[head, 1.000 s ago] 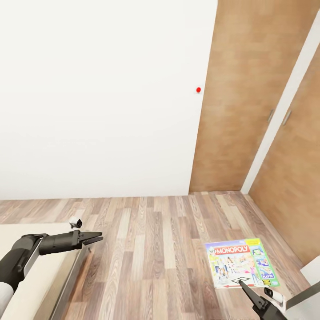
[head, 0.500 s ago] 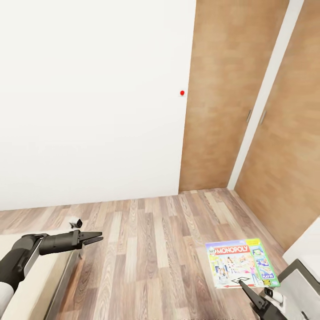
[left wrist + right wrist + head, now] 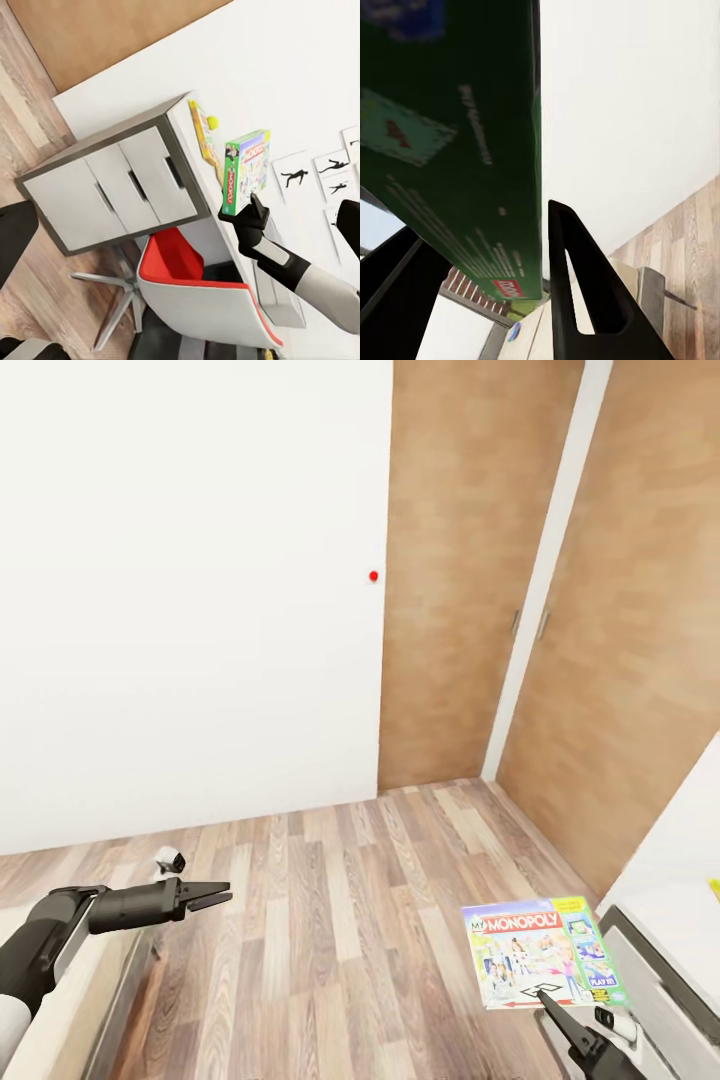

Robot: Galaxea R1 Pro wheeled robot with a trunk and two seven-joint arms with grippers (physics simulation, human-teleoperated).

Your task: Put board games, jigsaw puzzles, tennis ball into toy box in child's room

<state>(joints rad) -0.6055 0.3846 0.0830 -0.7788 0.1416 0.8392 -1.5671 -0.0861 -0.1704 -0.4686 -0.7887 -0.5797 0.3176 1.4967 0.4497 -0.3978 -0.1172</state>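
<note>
One board game [image 3: 545, 954], the Monopoly box, is pinched in my right gripper [image 3: 553, 1003], and that grip is what worries me most. In the head view my fingers catch the box only at its near edge, so nearly all of its flat face sticks out ahead of them, out over the wood floor [image 3: 330, 920]. From my left wrist camera the same box [image 3: 247, 169] stands up above the right gripper [image 3: 253, 216], held at one end, with the red chair [image 3: 196, 289] below it and the table [image 3: 127, 176] close behind. I judge that such a long overhang could let the box pivot or slide out between the fingers if I turn or brake sharply, and then it would drop to the floor. The table's corner [image 3: 655, 950] is just beside the box in the head view, so a swing could also knock the box against it. On the tabletop I see a flat yellow toy [image 3: 202, 135] and the tennis ball [image 3: 213, 120], which a careless sweep might push off. My left gripper [image 3: 215, 896] reaches forward beside the bed [image 3: 60, 1000], its fingers wide open and holding nothing.
</note>
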